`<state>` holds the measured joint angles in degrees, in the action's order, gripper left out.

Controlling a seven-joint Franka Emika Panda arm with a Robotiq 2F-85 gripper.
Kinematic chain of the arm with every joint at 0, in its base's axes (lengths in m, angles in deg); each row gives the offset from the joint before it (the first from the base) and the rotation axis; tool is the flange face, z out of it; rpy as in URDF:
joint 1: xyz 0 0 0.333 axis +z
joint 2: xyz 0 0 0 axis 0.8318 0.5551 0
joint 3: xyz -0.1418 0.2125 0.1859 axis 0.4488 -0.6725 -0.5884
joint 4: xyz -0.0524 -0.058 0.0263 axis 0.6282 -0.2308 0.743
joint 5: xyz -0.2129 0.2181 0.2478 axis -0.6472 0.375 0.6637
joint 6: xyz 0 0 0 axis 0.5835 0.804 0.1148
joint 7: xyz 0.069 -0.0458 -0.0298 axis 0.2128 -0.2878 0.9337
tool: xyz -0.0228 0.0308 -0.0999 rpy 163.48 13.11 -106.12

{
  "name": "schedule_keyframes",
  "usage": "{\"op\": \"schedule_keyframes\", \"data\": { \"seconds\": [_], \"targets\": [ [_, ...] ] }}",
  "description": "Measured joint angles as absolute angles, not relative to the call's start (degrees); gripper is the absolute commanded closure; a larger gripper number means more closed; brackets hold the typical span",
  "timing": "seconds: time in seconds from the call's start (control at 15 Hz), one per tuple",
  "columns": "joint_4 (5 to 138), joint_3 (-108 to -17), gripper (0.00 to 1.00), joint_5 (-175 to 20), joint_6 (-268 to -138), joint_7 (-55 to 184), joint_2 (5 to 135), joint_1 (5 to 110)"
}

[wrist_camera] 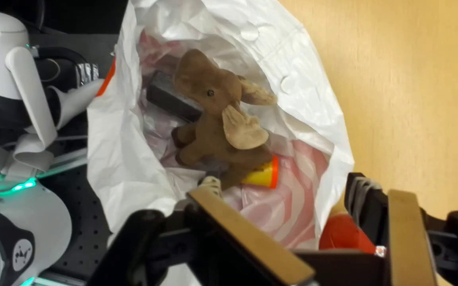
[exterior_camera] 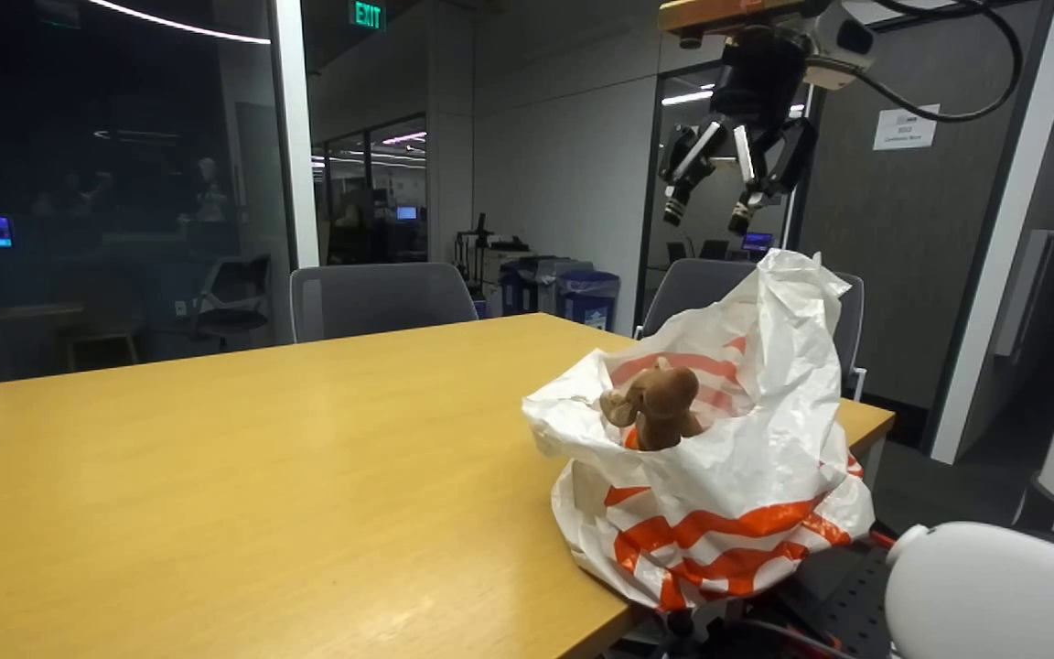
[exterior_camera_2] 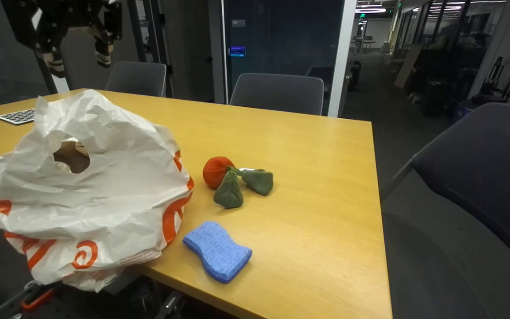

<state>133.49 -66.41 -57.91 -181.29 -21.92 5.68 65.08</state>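
Nearest my wrist camera, the gripper (wrist_camera: 284,188) stands with its two fingers (wrist_camera: 372,210) apart and nothing between them. I have it above one white plastic bag (exterior_camera_2: 122,186), clear of it, which gives me a look down into the mouth. Inside I count one brown stuffed animal (wrist_camera: 207,139), one dark block (wrist_camera: 169,97) and one yellow tub (wrist_camera: 259,178) with an orange rim. From above, the animal covers part of both; I judge that they and the bag's wall prop it up, so its head shows over the low rim in an exterior view. Crumpled plastic seems stiff enough to hold that mouth wide. The bag sits at the edge of one table (exterior_camera_2: 312,177) and appears to overhang it. Beside it, I count one red-orange cloth ball (exterior_camera_2: 216,173) with two green leaves (exterior_camera_2: 228,191), one blue sponge (exterior_camera_2: 219,251) lying flat, and one keyboard (exterior_camera_2: 18,116), partly hidden behind the bag.
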Motion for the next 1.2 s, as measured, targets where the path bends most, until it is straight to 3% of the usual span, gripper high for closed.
{"op": "schedule_keyframes", "data": {
  "seconds": [0.4, 0.8, 1.2],
  "targets": [
    [132.5, -74.4, 0.0, -68.3, -192.4, -21.2, 10.0, 53.1],
    [127.7, -79.0, 0.0, -84.5, -203.5, -24.0, 28.3, 43.4],
    [113.8, -79.4, 0.0, -94.8, -204.2, -28.2, 46.3, 44.0]
  ]
}}
